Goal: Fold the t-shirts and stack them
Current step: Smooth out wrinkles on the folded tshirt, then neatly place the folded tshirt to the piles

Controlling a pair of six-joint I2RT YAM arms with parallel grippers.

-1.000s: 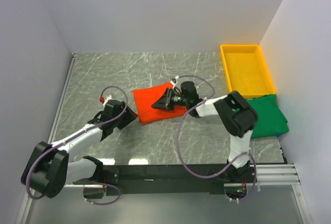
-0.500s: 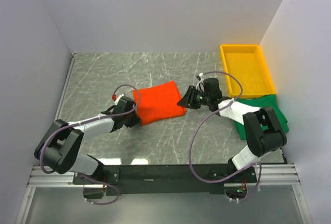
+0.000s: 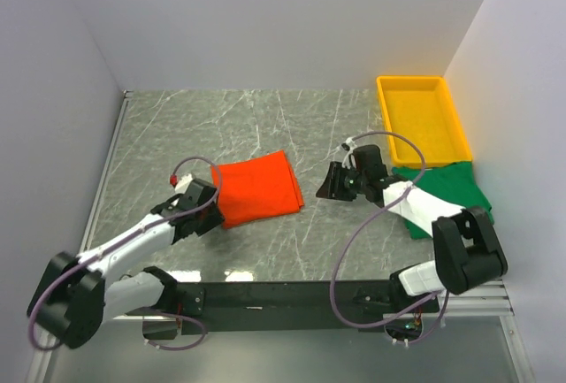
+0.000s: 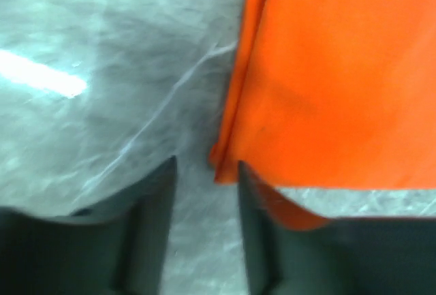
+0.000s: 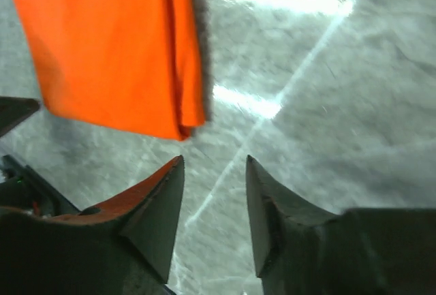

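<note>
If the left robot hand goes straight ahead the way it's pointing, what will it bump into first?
The orange shirt. The left gripper points at the shirt's folded edge, which lies right at its open jaws, so it would probably meet cloth almost at once.

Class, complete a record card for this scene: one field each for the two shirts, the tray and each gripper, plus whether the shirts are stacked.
Orange shirt: folded, lying flat on the table, centre-left
Green shirt: at the right edge, just on the near side of the tray
Yellow tray: far right corner, looks empty
Left gripper: open, at the orange shirt's near left corner
Right gripper: open, over bare table, right of the orange shirt
Stacked: not yet, shirts lie apart
</note>
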